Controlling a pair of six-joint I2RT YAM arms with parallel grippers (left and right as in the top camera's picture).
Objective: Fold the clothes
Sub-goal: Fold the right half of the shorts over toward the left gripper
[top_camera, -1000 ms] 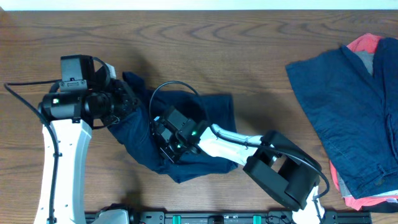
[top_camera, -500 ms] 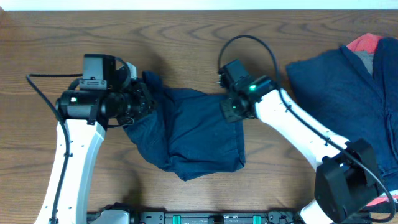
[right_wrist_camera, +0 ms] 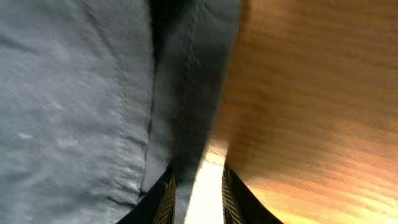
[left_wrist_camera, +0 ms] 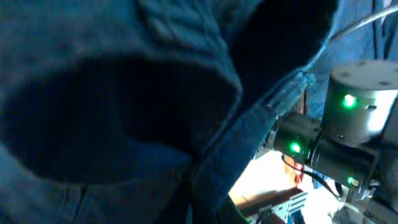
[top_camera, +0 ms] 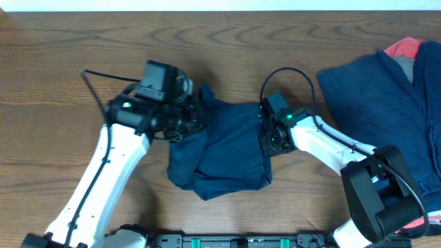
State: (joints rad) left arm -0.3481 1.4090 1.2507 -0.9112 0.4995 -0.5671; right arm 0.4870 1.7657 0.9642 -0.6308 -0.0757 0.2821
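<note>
My left gripper (top_camera: 189, 117) is pinching the blue shorts (top_camera: 231, 146). My right gripper (right_wrist_camera: 196, 190) is spread a little, beside their other edge on the table (top_camera: 69, 55).

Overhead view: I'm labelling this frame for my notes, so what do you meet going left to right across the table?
In order: left gripper → navy garment lying between the arms → right gripper at its right edge → pile of navy clothes at the far right.
</note>
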